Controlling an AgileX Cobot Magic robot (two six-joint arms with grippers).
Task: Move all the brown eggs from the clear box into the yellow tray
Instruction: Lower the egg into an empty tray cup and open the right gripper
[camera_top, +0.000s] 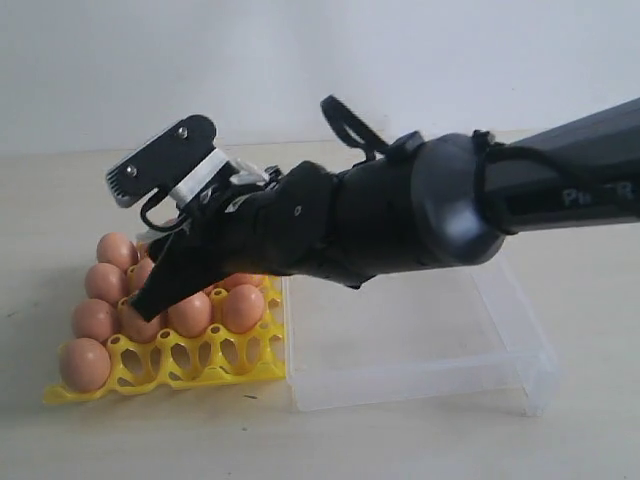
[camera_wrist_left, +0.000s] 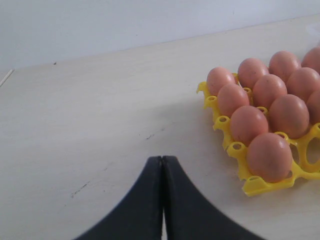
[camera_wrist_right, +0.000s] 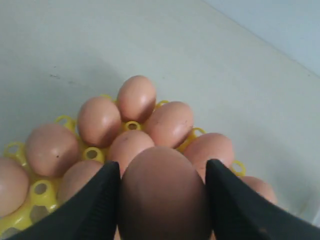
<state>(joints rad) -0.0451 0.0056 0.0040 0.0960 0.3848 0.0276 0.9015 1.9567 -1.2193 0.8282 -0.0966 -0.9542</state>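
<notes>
The left gripper (camera_wrist_left: 162, 160) hung well above the bare table (camera_wrist_left: 75, 125) just beside the yellow tray (camera_wrist_left: 260, 187), its fingers pressed flat together. The brown eggs (camera_top: 85, 363) sat in the tray's cups at the left of the exterior view. Above them, the right gripper (camera_wrist_right: 162, 172) pinched a single egg (camera_wrist_right: 162, 205) between its two fingers. The clear box (camera_top: 420, 385) stood just beside the tray, on its right.

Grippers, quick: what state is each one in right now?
Left gripper: shut, holding nothing.
Right gripper: shut on a brown egg, above the yellow tray.
</notes>
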